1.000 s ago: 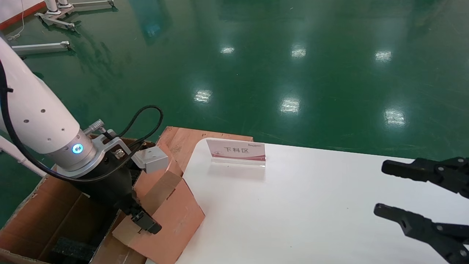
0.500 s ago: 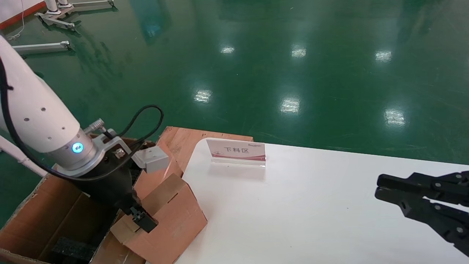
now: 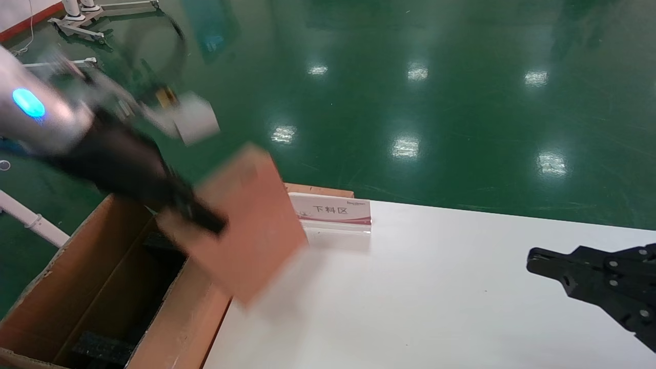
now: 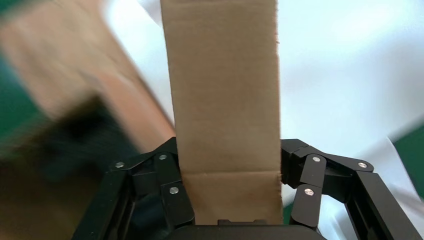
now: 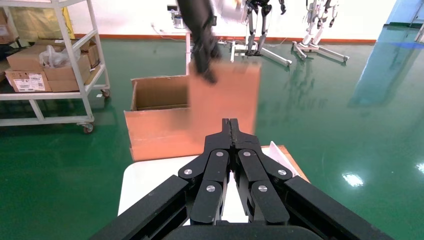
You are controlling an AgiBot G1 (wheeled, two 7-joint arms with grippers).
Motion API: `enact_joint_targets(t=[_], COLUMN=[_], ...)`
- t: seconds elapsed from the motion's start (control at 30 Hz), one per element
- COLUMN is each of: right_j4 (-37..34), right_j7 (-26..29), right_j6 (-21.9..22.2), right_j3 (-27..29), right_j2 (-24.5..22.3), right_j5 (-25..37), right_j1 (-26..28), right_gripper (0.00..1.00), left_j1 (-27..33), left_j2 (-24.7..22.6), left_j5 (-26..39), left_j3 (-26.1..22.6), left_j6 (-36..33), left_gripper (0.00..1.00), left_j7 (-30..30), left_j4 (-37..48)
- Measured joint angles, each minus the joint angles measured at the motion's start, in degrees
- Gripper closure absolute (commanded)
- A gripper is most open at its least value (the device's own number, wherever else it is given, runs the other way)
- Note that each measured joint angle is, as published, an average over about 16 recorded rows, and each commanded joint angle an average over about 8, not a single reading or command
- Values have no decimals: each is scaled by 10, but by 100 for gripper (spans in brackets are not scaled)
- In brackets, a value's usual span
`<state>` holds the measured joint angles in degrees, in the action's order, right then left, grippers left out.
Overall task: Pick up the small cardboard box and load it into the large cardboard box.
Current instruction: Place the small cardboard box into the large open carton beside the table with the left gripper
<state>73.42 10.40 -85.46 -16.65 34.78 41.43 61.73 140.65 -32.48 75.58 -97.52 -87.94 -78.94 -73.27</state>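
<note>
Small box [image 3: 246, 225] is hanging in the air in the head view, tilted, gripped at its edge by the left gripper [image 3: 197, 215]. It is riding above the near wall of the large box [image 3: 102, 241], partly over the counter [image 3: 435, 287] edge, just in front of the sign [image 3: 332, 211]. The right gripper [image 3: 543, 259] is idling over the counter, well apart from the large box, its jaws pressed together.

In the left wrist view, the left gripper [image 4: 230, 200] is clamping the small box [image 4: 225, 95] by its narrow side, jaws tight on both faces, with the large box [image 4: 65, 135] blurred beside it.

In the right wrist view, the right gripper [image 5: 230, 125] is showing its jaws fully closed on nothing; beyond it the small box [image 5: 225, 105] is dangling beside the large box [image 5: 157, 112].

This looks like the carry step. Next, the load needs swinging over the large box's opening, levelling, then lowering between the flaps before letting go.
</note>
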Motion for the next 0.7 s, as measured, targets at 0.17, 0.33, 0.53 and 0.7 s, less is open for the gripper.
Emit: enact_joint_targets(t=[0.17,0.33,0.53,0.7], right_j4=[0,0,0,0], right_j7=[0,0,0,0], right_j6=[0,0,0,0], right_j3=[0,0,-1,-1], right_j2=[0,0,0,0], right_j5=[0,0,0,0], right_j1=[0,0,0,0], right_gripper=[100,100,25,0], left_j1=[58,109,165,204], left_j2=[8,11,7,3], left_j5=[11,23,35,41], left_j3=[17,15,-30,-98], left_j6=[-11,-23,-34,-39], left_gripper=[100,100,100,100], left_j7=[16,38,75,107], left_j4=[30,67,107,131])
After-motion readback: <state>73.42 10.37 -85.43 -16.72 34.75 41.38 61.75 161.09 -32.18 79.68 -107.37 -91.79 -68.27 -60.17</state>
